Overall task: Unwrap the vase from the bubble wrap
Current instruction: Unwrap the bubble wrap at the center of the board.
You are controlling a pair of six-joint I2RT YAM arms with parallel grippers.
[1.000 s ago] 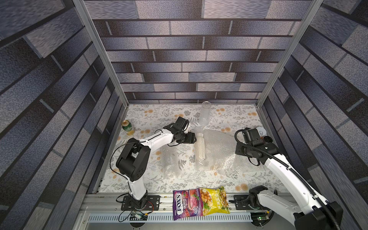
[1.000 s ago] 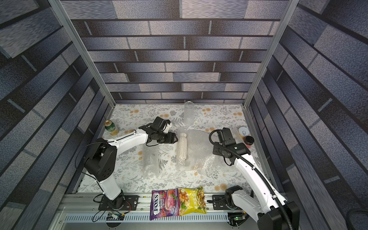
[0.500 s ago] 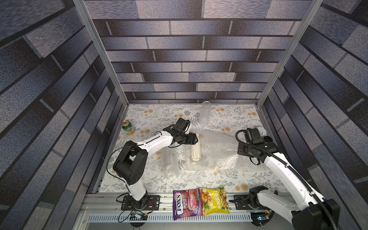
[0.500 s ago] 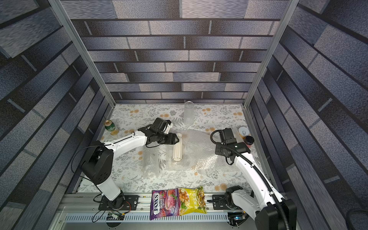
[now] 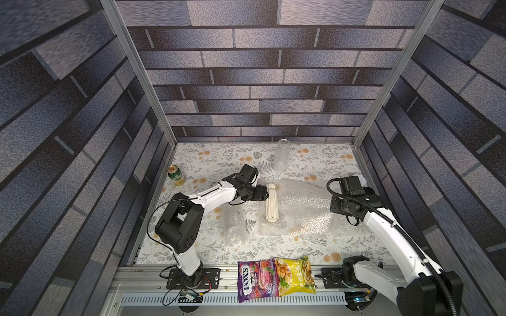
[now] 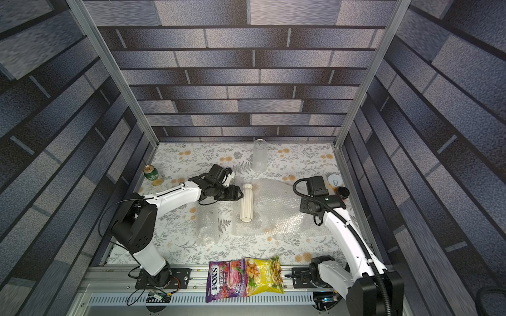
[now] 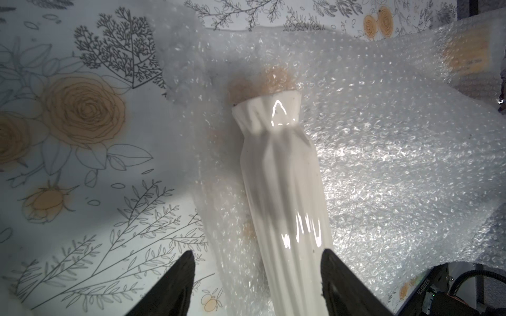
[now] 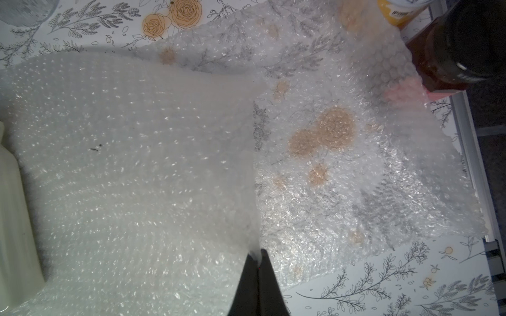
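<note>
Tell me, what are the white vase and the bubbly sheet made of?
The vase looks like glazed ceramic, though maybe plastic: glossy white with sharp highlights. The bubble wrap looks like thin clear plastic: tiny air bubbles, printed flowers showing through.

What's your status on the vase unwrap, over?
Left tool open, straddling the vase. Right tool shut on the bubble wrap edge. Vase bare, lying on the opened wrap. Dark jar beside the wrap's corner.

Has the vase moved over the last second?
Yes, slightly. The vase has rolled toward the left gripper, so it now lies further to that side of the upright clear glass.
</note>
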